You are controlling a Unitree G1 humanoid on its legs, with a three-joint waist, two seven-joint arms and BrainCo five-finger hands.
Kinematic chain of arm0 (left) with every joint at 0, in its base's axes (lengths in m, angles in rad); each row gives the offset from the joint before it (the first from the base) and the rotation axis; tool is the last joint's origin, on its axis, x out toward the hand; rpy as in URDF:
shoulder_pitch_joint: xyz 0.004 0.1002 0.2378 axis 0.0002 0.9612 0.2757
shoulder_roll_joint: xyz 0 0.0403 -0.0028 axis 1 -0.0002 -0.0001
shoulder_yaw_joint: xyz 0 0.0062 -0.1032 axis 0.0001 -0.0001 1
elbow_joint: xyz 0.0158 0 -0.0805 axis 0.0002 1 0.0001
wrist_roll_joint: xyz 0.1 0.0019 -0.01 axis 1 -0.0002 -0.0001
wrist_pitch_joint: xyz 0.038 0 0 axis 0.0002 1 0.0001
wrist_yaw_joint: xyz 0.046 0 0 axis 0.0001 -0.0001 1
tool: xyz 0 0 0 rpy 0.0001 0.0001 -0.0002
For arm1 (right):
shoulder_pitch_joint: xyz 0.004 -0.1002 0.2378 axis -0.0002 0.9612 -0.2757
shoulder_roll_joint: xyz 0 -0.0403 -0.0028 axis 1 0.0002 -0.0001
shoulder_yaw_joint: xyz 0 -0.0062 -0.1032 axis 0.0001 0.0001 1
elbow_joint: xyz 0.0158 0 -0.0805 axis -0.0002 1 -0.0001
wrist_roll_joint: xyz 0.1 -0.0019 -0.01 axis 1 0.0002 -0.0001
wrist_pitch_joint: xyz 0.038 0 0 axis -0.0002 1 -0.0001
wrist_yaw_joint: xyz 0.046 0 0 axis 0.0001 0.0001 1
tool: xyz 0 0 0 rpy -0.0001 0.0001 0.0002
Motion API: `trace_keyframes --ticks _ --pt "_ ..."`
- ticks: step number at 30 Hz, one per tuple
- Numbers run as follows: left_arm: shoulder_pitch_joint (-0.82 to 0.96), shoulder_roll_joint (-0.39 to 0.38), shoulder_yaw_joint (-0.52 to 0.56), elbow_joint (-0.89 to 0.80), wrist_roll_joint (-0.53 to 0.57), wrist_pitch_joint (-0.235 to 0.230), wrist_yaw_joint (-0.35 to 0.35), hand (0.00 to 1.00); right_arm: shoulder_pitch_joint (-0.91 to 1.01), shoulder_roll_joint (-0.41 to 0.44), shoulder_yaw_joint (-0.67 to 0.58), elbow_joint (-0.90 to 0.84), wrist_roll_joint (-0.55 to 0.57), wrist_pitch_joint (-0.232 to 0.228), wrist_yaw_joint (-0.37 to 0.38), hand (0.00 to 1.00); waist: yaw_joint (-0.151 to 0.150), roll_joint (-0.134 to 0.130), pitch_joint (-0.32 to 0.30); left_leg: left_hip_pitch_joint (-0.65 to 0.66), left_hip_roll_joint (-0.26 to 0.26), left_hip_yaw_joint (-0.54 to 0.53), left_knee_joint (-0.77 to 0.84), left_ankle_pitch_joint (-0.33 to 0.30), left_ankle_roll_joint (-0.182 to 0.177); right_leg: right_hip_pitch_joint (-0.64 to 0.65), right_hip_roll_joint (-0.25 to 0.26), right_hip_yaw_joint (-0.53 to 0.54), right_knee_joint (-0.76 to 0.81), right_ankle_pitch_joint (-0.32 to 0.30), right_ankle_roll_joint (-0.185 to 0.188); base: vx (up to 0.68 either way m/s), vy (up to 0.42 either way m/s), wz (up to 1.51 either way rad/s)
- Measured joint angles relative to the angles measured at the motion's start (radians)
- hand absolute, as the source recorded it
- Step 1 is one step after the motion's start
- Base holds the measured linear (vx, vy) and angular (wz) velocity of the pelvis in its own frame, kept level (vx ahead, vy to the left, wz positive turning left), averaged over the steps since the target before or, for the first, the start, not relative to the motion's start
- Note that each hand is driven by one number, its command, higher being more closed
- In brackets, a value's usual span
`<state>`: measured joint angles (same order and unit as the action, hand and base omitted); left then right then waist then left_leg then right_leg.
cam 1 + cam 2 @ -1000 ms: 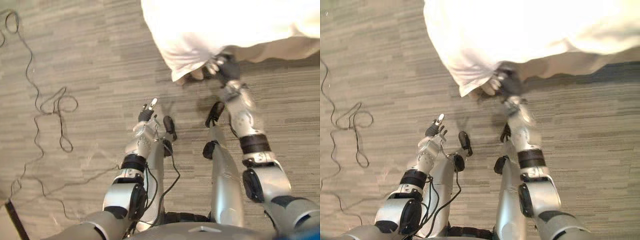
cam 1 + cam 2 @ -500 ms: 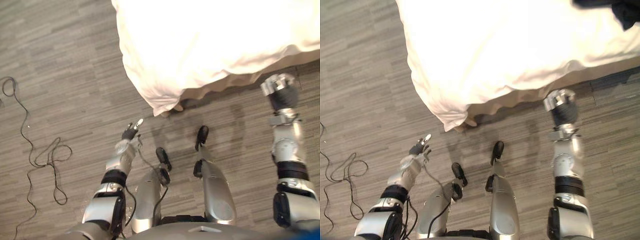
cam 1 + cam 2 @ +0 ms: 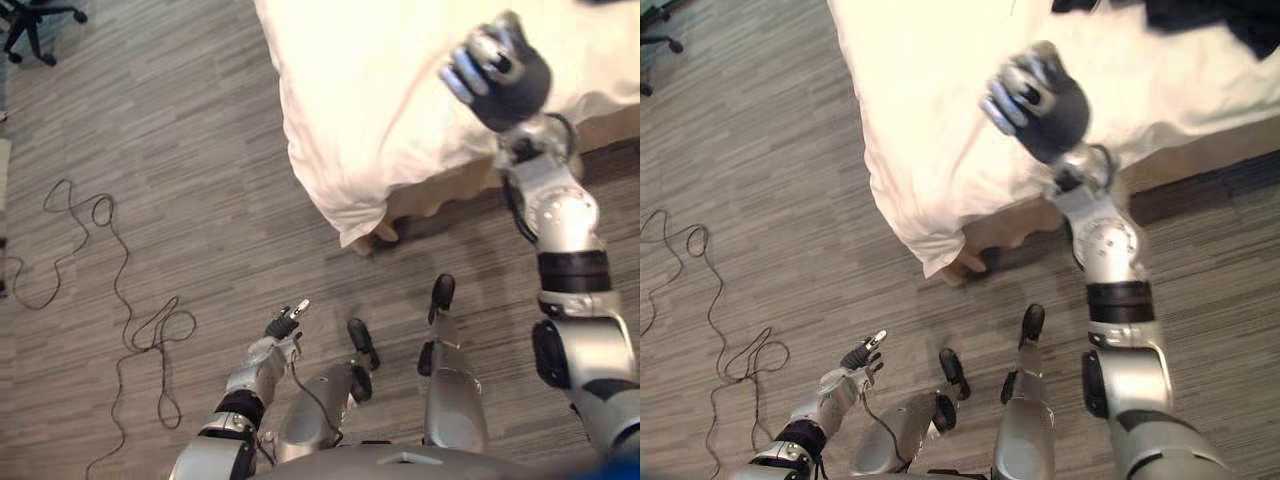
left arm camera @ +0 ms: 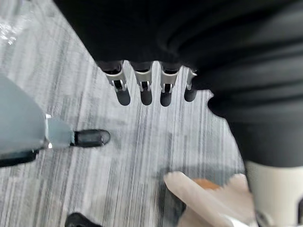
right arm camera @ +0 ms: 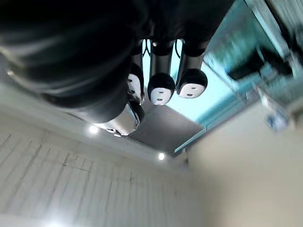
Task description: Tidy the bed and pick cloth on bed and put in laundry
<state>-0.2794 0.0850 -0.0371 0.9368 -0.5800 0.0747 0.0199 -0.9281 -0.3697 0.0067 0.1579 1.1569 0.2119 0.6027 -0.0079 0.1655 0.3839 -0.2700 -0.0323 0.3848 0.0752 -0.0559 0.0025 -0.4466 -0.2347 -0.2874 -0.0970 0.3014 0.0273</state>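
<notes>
White bed, dark cloth beyond right robot hand (curled, empty)

The right arm reaches steeply up toward the head camera, with the elbow low and the wrist bent slightly inward. The right hand is held high with its dark ribbed cover facing outward. Its fingers are curled in on the palm with nothing between them, and in its wrist view the fingertips fold back toward the lens. The left arm hangs low at the robot's side, the forearm angled forward. The left hand is slack and holds nothing, its fingers straight in a row and slightly apart. The dark-tipped piece off to one side is the robot's own leg and foot.
</notes>
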Motion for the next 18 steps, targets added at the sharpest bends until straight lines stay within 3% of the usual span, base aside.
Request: trace_keyframes --ticks 3,9,13,18 --pt "-0.093 -0.002 -0.001 0.03 -0.011 -0.042 -0.022 0.0 -0.086 0.015 0.003 0.077 0.069 -0.012 -0.107 1.0 0.025 0.013 0.015 -0.093 -0.004 -0.013 0.03 0.012 0.009 -0.072 -0.009 -0.001 0.001 0.025 -0.005 -0.06 -0.052 0.26" --pt "-0.263 -0.024 0.055 0.017 -0.041 -0.079 0.005 0.0 -0.094 0.023 0.0 0.227 0.025 -0.11 -0.289 1.0 0.057 0.01 0.052 -0.292 0.014 -0.037 0.122 0.014 0.013 -0.212 -0.01 0.027 0.001 0.05 -0.005 -0.06 -0.014 0.27" --pt "-0.306 -0.082 0.152 -0.113 -0.06 -0.071 0.08 0.0 -0.096 0.101 -0.036 0.091 -0.007 -0.209 -0.298 1.0 0.057 -0.009 0.087 -0.401 0.062 -0.02 0.198 -0.006 0.006 -0.29 0.02 0.03 0.001 0.056 -0.013 -0.04 -0.028 -0.03" --pt "-0.358 -0.12 0.203 -0.192 -0.057 -0.034 0.17 0.0 -0.085 0.125 -0.085 0.009 -0.024 -0.269 -0.328 1.0 0.052 -0.05 0.118 -0.459 0.133 -0.009 0.297 -0.054 -0.015 -0.318 0.067 0.039 0.004 0.037 -0.034 -0.04 -0.036 -0.22"
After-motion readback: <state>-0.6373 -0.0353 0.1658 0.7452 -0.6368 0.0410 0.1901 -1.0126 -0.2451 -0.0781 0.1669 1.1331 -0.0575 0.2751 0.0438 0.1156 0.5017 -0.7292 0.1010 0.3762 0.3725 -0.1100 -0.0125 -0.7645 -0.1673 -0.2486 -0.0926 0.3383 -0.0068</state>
